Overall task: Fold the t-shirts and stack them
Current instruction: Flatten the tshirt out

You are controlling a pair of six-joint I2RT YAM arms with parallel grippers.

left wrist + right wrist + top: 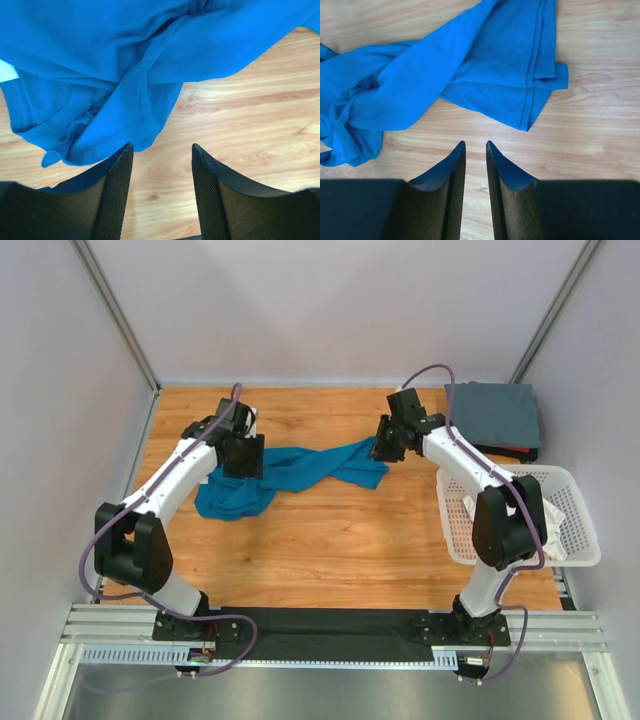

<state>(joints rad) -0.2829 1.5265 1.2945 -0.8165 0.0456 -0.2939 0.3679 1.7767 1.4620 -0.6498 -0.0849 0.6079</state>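
Wood underneath everything: table (330, 560). Carries the teal shirt (300, 468) across its middle, roped into a twisted band with a bunched lump at the left end and a hemmed flap at the right. Looks laid out for a two-ended pull, not yet flat enough to fold.

Holds, to the right of the teal shirt and nearer the arm bases, a white lattice basket (590, 540). Contains a white shirt (565, 525), rumpled across the middle, apparently waiting its turn. Shows bare lattice floor on the side towards the teal shirt.

Bears, right of the teal shirt and farther back, the grey shirt (495, 412) as a neat flat rectangle, so likely the base of the stack. Half hides a dark item (518, 452) with a red edge beneath its near side; cannot tell what.

Finds the left gripper (162, 147) just over the teal shirt's left lump, fingers spread apart with only wood between them, gripping nothing. Finds the right gripper (475, 143) just short of the teal shirt's right flap, fingers parted by a slim gap, wood showing through, nothing pinched. Suggests, with one arm at each end, a grab of both ends to stretch the cloth flat.
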